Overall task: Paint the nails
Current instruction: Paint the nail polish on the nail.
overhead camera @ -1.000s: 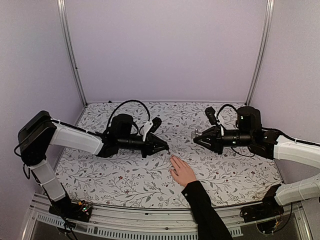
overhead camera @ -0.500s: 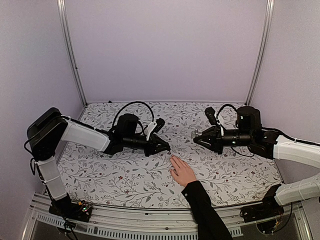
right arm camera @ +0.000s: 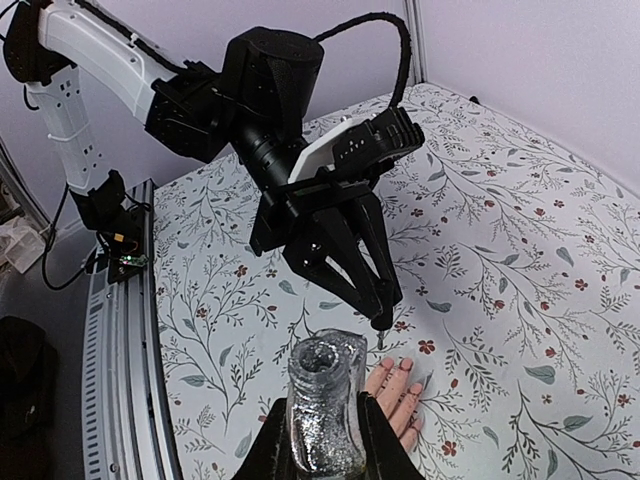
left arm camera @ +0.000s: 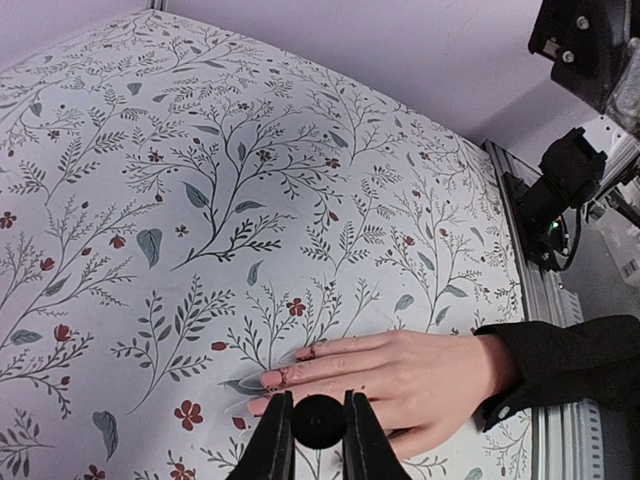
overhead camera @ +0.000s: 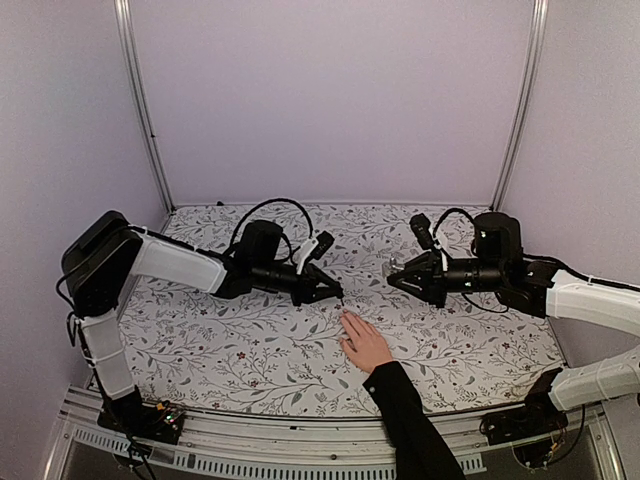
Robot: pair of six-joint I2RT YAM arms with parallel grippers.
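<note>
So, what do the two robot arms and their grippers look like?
The left arm and right arm have white link covers and black joints, each with a black cable looping over the wrist. The left gripper and right gripper are black and taper to narrow fingers.

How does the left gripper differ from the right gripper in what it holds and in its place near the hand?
The left gripper is shut on a small black cap; the right gripper is shut on an open glittery bottle. The left gripper hangs close to the fingertips of the hand; the right gripper is well apart from it. Both point inward, toward each other.
</note>
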